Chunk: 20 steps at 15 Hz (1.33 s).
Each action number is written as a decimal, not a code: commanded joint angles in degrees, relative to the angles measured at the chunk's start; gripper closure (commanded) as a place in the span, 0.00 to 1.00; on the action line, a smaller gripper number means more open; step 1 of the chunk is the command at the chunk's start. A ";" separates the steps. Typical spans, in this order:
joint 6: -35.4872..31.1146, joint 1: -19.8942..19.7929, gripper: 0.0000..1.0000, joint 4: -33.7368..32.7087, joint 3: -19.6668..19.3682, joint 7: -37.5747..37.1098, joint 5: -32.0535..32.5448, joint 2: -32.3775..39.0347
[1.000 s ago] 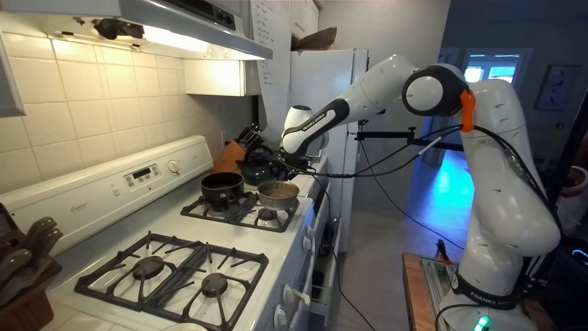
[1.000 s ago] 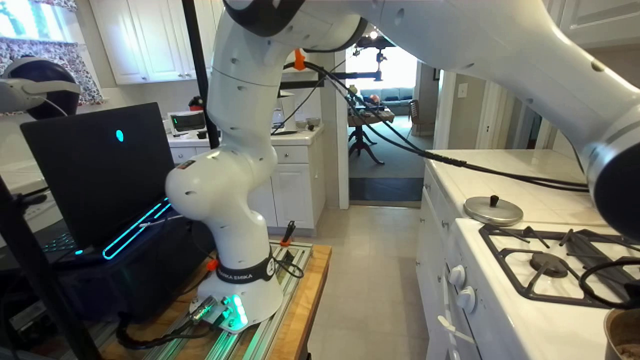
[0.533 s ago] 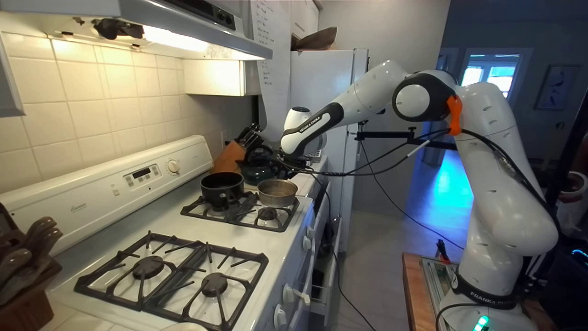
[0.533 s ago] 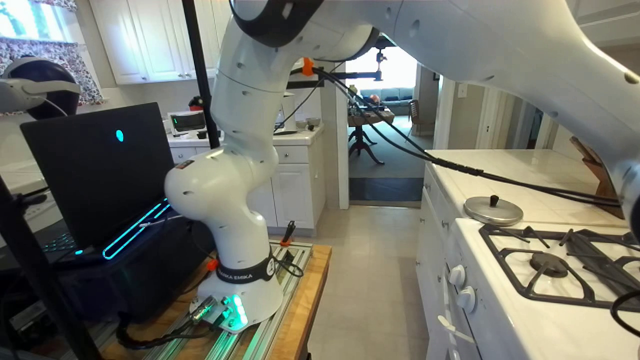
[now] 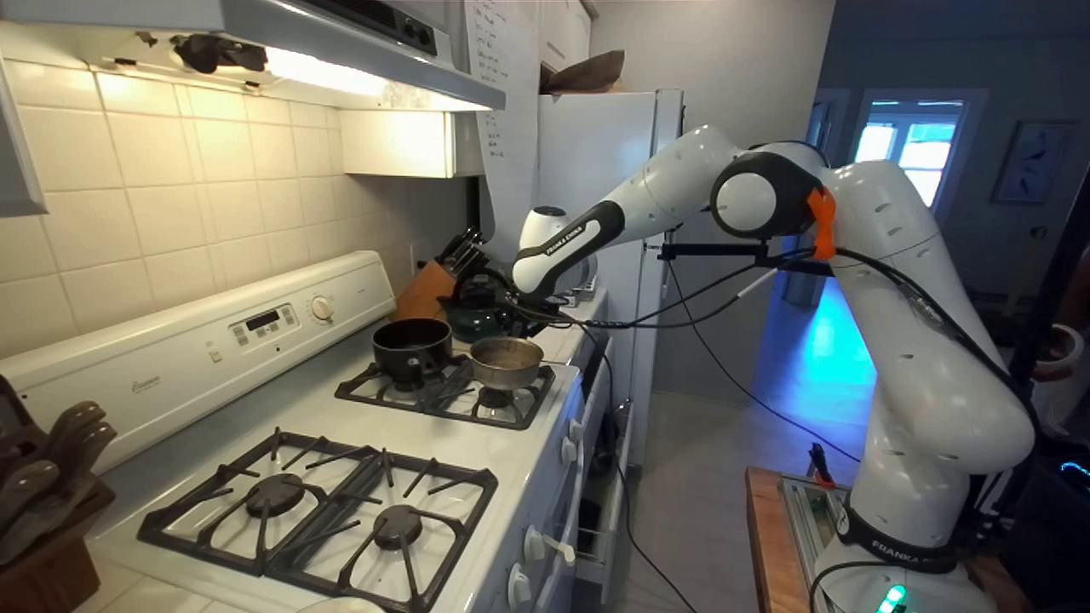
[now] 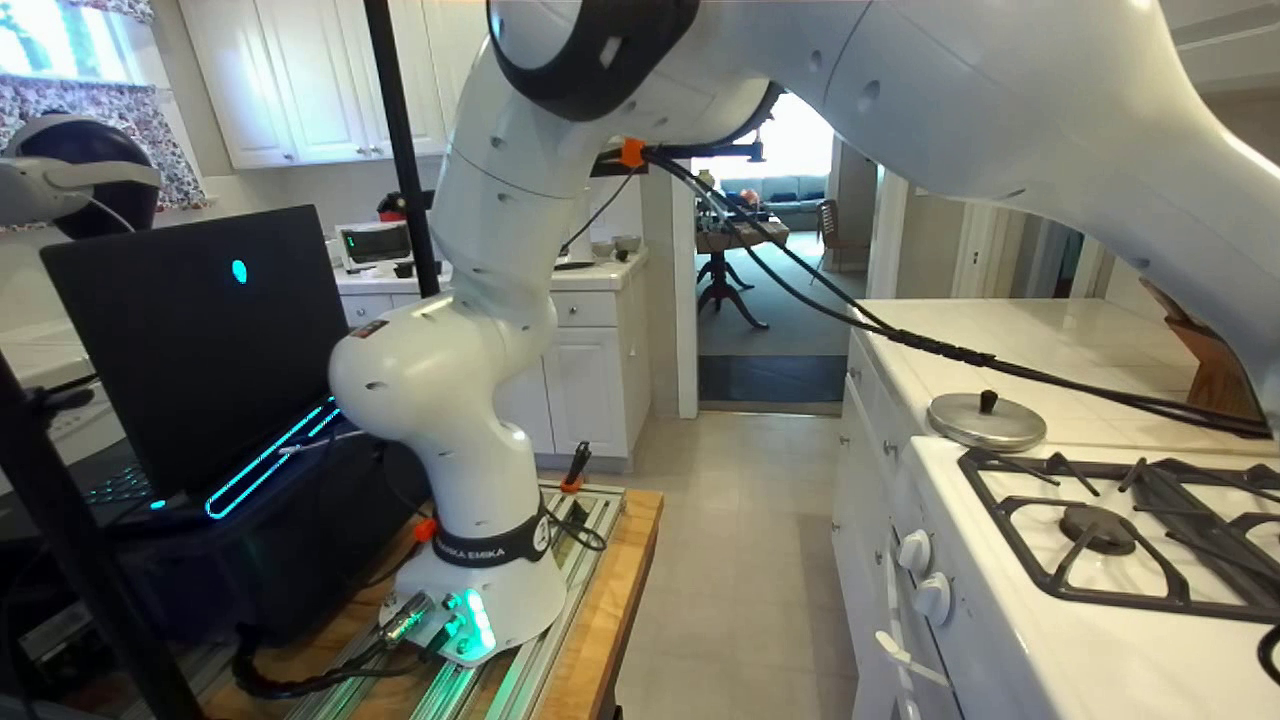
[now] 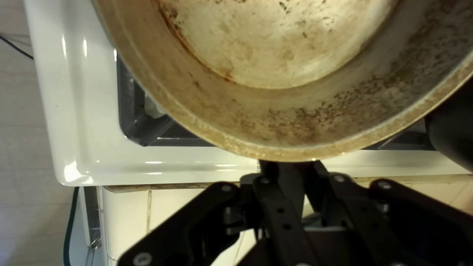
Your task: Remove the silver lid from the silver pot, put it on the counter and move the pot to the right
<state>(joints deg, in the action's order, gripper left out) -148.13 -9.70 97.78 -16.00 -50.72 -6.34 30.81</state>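
So, lid part looks done: round, domed silver metal lid (image 6: 975, 427) with dark knob (image 6: 988, 400) sits on the white tiled counter (image 6: 1080, 325), just beside the white enamel stove (image 6: 1060, 640), in an exterior view. Step in hand, my read: shifting the small shallow silver-grey metal pot (image 5: 505, 368) right. Pot is over the black metal grate (image 5: 444, 393), near the deep round black pan (image 5: 412, 351); resting or slightly raised, can't tell. Black Robotiq gripper (image 7: 292, 170): jaws narrow, apparently clamped on the pot's dark handle (image 7: 291, 184). Next move likely calls for lowering level until the grate takes the weight, then letting go.
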 commanded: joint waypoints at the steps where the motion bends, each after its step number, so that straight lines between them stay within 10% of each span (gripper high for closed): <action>1: -0.60 -0.52 0.94 -3.90 -0.04 -1.63 -1.86 2.80; 20: 0.14 -1.11 0.94 -8.23 -0.15 -3.70 -1.76 6.75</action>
<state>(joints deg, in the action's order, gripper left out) -148.13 -10.59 92.08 -16.01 -53.32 -6.64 36.05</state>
